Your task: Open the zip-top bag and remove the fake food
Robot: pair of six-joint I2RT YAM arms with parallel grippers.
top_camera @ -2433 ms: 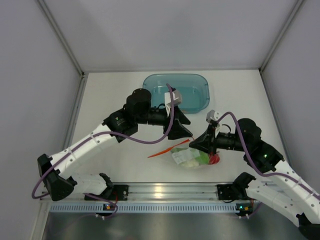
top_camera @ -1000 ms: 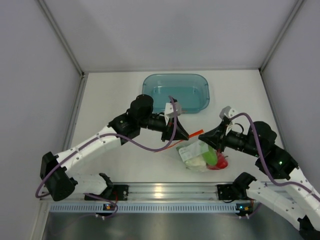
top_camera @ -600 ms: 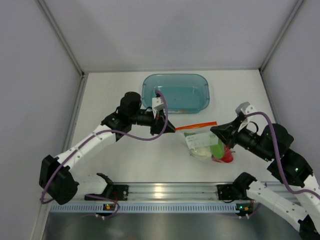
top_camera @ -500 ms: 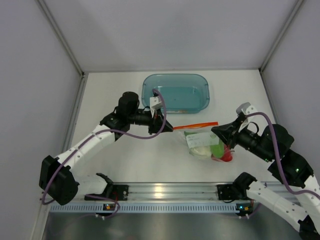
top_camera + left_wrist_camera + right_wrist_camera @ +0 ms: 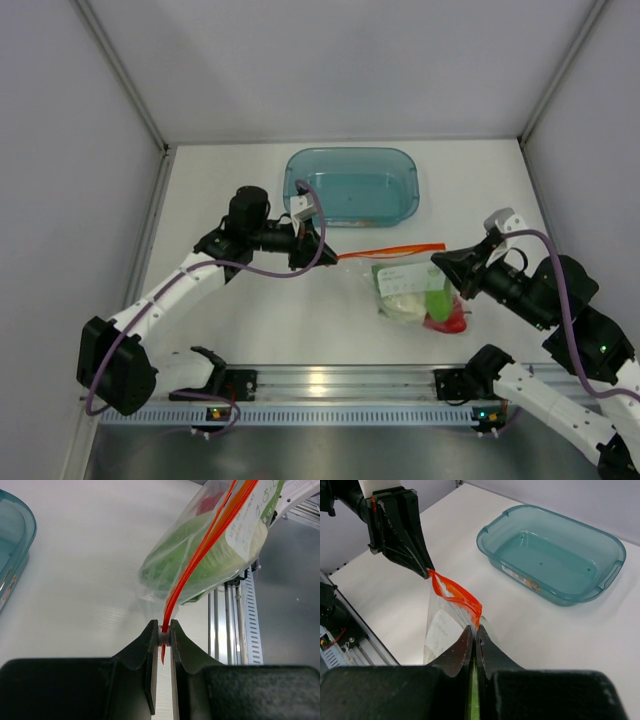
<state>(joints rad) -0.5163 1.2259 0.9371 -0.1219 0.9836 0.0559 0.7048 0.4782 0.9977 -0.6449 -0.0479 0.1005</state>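
Here, both arms reach inward, the left gripper [image 5: 161, 640] and right gripper [image 5: 474, 630] each clamping an end of the orange-red zip strip [image 5: 390, 250] of the clear crinkly zip-top bag [image 5: 410, 290] stretched between them.

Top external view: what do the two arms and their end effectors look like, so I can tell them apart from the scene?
Both arms are alike: white link shells with black joint housings, and a purple cable looping along each. The left end effector and right end effector have black, wedge-shaped fingers tapering to narrow tips, each with a small white block mounted near the wrist. The left one shows a small red mark just below its white block in the right wrist view.
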